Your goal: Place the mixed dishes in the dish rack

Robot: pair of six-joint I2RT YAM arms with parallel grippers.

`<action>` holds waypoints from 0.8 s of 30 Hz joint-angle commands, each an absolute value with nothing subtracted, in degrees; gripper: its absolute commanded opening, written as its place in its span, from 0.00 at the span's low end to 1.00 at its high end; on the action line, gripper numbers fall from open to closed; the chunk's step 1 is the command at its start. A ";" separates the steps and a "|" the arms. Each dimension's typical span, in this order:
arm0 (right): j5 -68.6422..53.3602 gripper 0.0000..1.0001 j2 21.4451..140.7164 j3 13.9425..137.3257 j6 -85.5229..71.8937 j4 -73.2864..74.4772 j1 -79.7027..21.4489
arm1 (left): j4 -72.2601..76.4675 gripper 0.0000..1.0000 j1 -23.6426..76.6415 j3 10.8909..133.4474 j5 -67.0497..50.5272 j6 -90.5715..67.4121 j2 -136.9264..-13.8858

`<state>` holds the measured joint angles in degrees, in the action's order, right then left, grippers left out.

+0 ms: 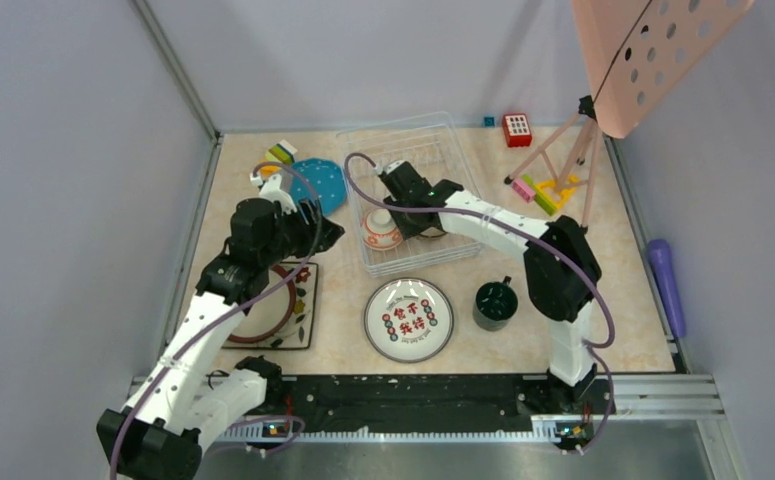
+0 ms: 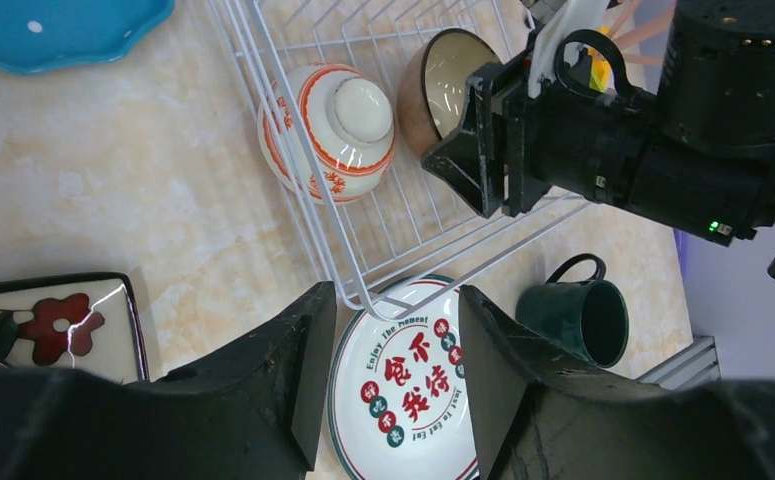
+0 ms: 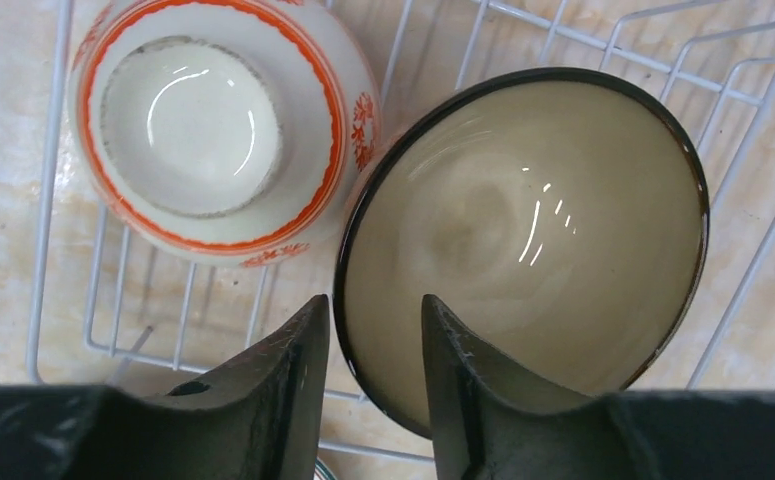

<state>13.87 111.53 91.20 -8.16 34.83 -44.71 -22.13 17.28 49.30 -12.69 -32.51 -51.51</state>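
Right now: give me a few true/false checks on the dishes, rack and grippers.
1. The orange-white bowl sits upside down in the dish rack. True.
2. The dark green mug is in the rack. False: it stands on the table, beside the grey-rimmed plate.
3. The right gripper straddles the rim of the brown bowl. True.
4. The left gripper holds the square leaf-patterned plate. False: it is open and empty; that plate lies on the table.
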 commanded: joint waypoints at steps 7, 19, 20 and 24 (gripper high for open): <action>14.37 0.00 109.36 93.86 -8.24 33.59 -44.08 | -16.83 0.53 17.05 46.83 -16.99 -34.47 -52.00; -35.01 0.00 91.67 77.00 -22.50 9.80 -29.46 | -10.33 0.54 17.05 44.06 -23.30 -37.50 -54.09; -38.64 0.00 91.80 75.95 -24.04 7.16 -28.46 | -9.50 0.54 17.05 43.97 -24.31 -38.01 -54.83; -48.62 0.00 91.89 71.27 -35.06 -6.98 -25.63 | -4.75 0.64 17.05 44.02 -29.62 -39.95 -57.63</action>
<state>-30.33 94.13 73.80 -23.03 15.18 -26.98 -12.82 17.28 44.34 -23.49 -37.52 -55.75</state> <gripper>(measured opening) 0.030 0.575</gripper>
